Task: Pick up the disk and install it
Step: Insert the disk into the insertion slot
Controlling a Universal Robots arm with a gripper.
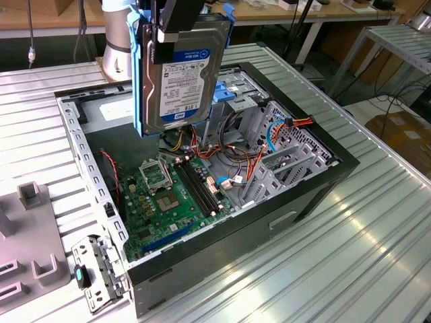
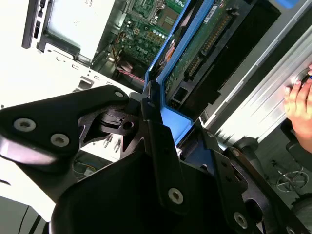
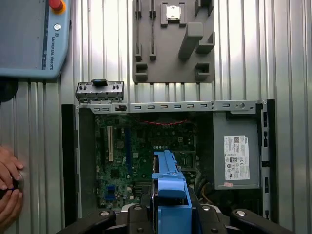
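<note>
1. Ribbed metal desk point(image 1: 377, 256) under an open computer case point(image 1: 316, 182), with workbenches and loose cords in the far background. The disk point(image 1: 185, 74) hangs in the air above the case, upright, with its white-and-blue label turned toward the exterior view's camera.
2. A thin blue carrier frame runs along the disk's long edges. The first wrist view shows the frame's blue edge point(image 3: 169, 185), and the second wrist view shows the disk's green circuit-board side point(image 2: 204, 44).
3. The gripper point(image 1: 178, 27) holds the disk by its upper end, and the jaws are clenched on it. In the second wrist view the black fingers point(image 2: 158, 141) press against the blue frame.
4. Directly below the disk, a green motherboard point(image 1: 168, 195) lies flat on the case floor. Red, orange and yellow cables point(image 1: 296, 122) trail across toward the exterior view's right.
5. Just behind the disk, on the far side of the case, stands a grey drive cage point(image 1: 236, 94) with a blue handle. A grey power supply point(image 3: 236, 151) with a white label sits in the far corner on the exterior view's left.
6. Outside the case, on the exterior view's near left, a grey fixture plate point(image 1: 27, 256) with raised blocks rests on the desk. A small metal bracket point(image 1: 97, 269) with a blue latch lies just beside the case's near corner.
7. A teach pendant point(image 3: 31, 39) (red button on top) lies on the desk, apart from the case. A person's hand point(image 3: 9, 190) rests at the desk's edge.
</note>
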